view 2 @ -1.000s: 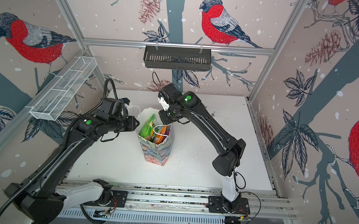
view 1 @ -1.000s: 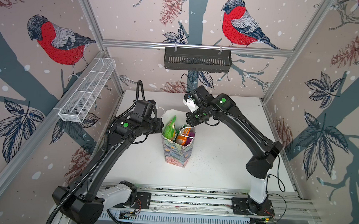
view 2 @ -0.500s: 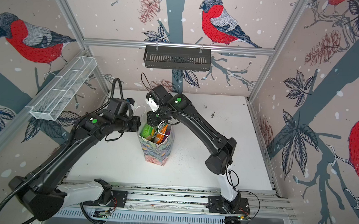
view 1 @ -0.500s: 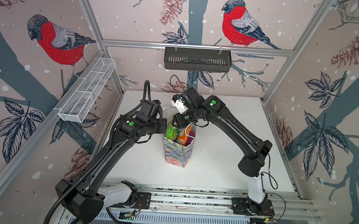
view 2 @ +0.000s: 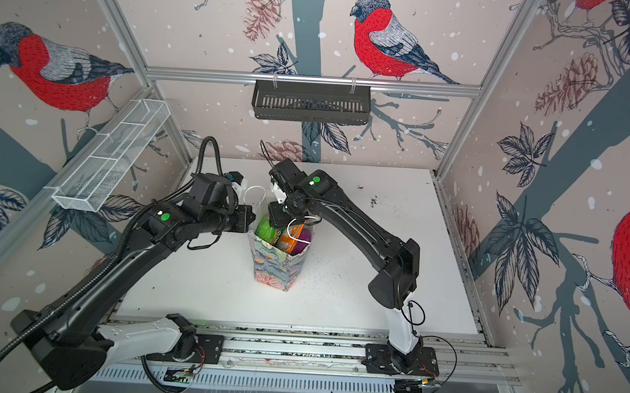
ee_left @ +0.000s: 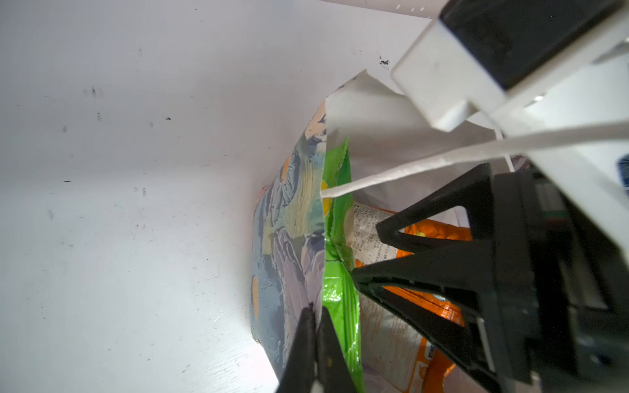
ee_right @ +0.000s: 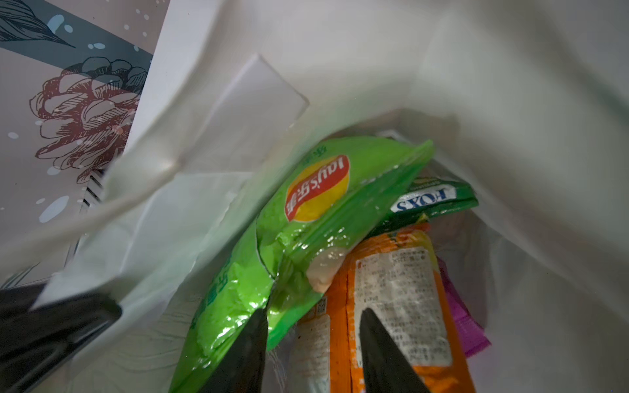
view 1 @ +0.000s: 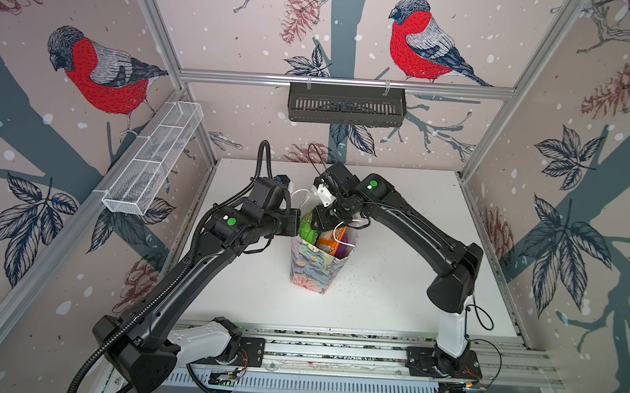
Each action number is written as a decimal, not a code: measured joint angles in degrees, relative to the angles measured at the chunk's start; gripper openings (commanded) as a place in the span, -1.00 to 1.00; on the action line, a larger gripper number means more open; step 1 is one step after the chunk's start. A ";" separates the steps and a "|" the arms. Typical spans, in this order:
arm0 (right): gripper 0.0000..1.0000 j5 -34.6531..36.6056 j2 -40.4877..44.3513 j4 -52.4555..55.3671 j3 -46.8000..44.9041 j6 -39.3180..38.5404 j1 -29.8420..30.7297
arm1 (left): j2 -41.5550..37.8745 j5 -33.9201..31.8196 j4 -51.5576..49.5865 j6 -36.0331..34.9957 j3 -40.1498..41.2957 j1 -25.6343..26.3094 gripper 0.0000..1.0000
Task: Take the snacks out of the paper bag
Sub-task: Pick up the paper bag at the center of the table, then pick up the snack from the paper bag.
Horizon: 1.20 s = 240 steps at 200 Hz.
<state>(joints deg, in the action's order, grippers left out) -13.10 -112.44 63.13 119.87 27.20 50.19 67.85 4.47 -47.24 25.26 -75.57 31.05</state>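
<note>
White tabletop [view 1: 394, 294], bird-print walls. Upright at centre, floral paper bag [view 1: 314, 269] with Lay's chip bag [ee_right: 316, 190] and orange packet [ee_right: 398, 292] inside; rim clenched by left gripper [ee_left: 315, 326], right gripper [ee_right: 313, 350] inside, jaws parted over them. Step judged: first grasp; next calls for closing on one packet, lifting straight up.

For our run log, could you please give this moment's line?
left gripper: shut on paper bag; right gripper: open in bag; snacks: inside

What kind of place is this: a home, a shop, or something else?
Most likely a robot test cell, not a home: two arms mounted on a rail at the front of a white table, closed in by an aluminium frame with bird-print wall panels.
</note>
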 measured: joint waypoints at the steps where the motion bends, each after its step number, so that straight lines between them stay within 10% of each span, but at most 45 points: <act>1: -0.07 -0.02 0.17 -0.26 -0.31 0.00 -0.09 | 0.04 0.00 0.09 0.02 0.00 0.04 -1.00; 240: -0.07 -2.80 8.22 -18.10 -16.20 9.11 -5.16 | 3.82 1.40 4.59 0.87 -2.14 4.50 -1.00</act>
<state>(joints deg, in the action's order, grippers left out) -15.90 -104.22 45.04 103.68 36.32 45.04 71.68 5.87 -42.65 26.13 -77.71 35.55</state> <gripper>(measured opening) 0.468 0.053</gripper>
